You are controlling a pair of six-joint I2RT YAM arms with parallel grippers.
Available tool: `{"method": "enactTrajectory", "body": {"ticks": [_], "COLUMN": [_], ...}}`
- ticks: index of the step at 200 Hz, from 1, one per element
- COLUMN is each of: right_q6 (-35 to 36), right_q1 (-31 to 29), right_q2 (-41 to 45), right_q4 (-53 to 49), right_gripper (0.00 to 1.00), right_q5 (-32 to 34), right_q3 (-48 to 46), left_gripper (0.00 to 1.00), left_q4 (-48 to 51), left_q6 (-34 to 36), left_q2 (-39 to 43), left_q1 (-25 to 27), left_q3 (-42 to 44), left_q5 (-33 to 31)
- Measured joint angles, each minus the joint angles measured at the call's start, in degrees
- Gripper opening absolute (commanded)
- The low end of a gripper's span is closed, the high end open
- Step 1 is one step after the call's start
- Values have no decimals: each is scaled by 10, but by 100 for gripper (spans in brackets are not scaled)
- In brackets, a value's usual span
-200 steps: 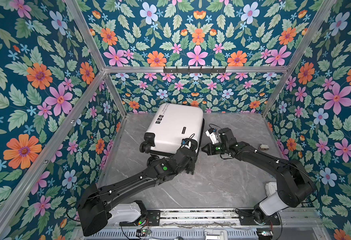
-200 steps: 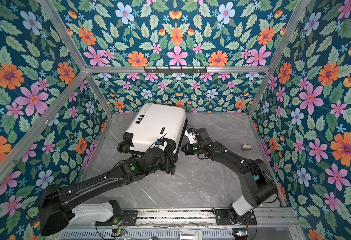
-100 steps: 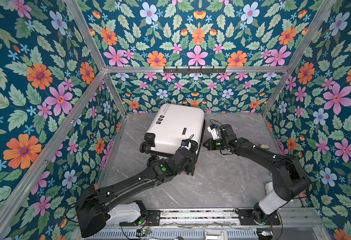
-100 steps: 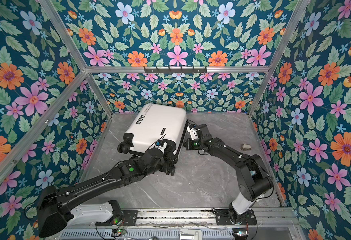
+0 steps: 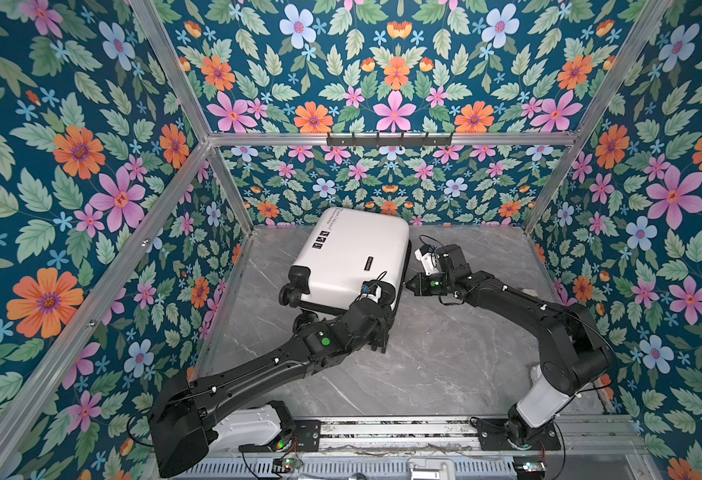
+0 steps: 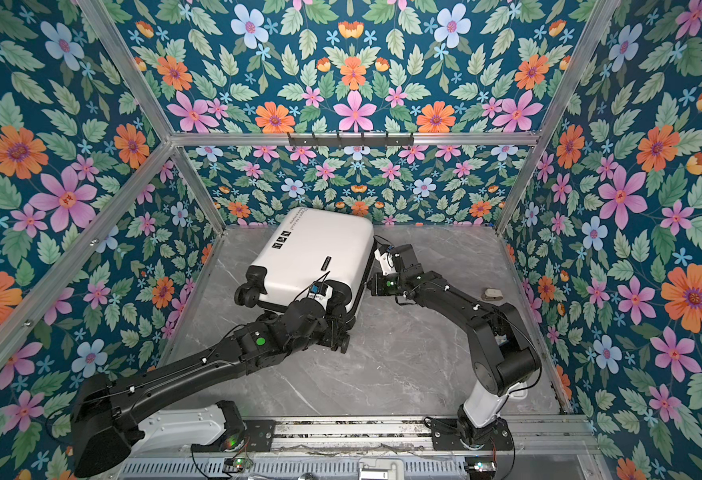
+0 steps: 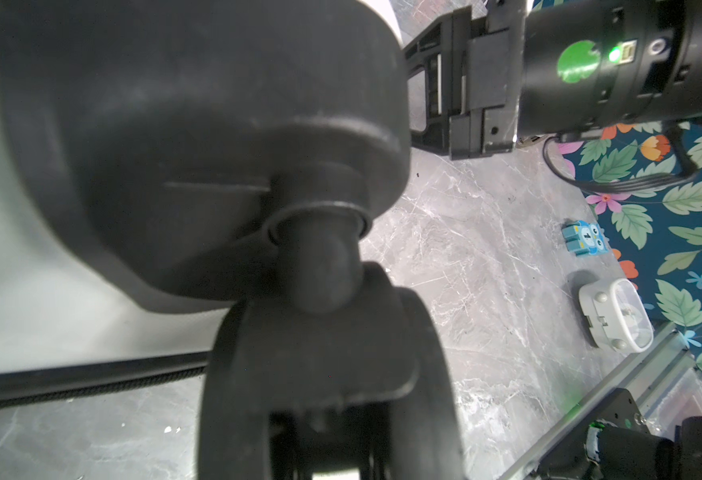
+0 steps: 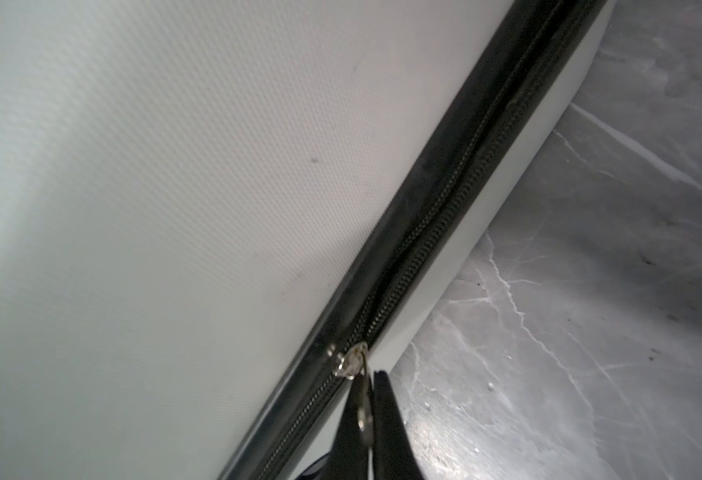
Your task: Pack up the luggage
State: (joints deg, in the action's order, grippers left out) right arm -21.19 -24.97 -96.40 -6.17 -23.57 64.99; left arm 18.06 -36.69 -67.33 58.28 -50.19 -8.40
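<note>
The rigid, likely slippery luggage (image 5: 353, 257) is best taken at its zipper pull (image 8: 364, 409), where the right gripper (image 8: 368, 382) is clamped; the left gripper (image 5: 380, 328), by a wheel (image 7: 324, 374), is partly open, likely gripping something.

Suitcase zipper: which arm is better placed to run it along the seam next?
Right: the right end effector is shut on the zipper pull on the side seam of the suitcase, so it likely only needs to drag. The left end effector is down by a wheel, away from that pull.

A small blue block (image 7: 585, 242) shows the numeral 1; the luggage (image 5: 353, 257) print is too small to read.
</note>
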Motion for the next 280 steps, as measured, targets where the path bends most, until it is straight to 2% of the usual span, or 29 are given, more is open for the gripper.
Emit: {"method": "enactTrajectory", "body": {"ticks": [64, 83, 100, 128, 162, 191, 203, 222, 236, 252, 280], "right_q6": [6, 2, -3, -11, -9, 0, 7, 24, 37, 51, 78], "right_q1": [0, 0, 5, 10, 10, 11, 12, 11, 10, 8, -23], "right_q2": [6, 2, -2, 22, 116, 120, 119, 127, 136, 140, 134], "right_q4": [4, -13, -36, -50, -38, -46, -41, -14, 8, 33, 68], "right_gripper": [1, 39, 57, 99, 99, 98, 95, 94, 89, 75, 73], "right_q5": [4, 2, 16, 13, 42, 73, 73, 58, 36, 11, -20], "right_q3": [-12, -2, -6, -45, -108, -87, -86, -111, -130, -135, -132], "left_gripper": [0, 0, 0, 0, 0, 0, 0, 0, 0, 0, 0], "left_q4": [-1, 0, 4, 5, 21, 43, 57, 75, 89, 103, 129], "left_q6": [9, 10, 11, 12, 24, 39, 43, 50, 54, 56, 56], "left_q2": [1, 5, 10, 20, 38, 57, 68, 92, 113, 141, 186], "left_q1": [0, 1, 2, 2, 2, 2, 2, 2, 2, 2, 2], "left_q3": [2, 4, 8, 16, 23, 28, 30, 38, 48, 61, 80], "left_q5": [-3, -6, -10, -22, -37, -53, -60, -69, -76, -84, -97]}}
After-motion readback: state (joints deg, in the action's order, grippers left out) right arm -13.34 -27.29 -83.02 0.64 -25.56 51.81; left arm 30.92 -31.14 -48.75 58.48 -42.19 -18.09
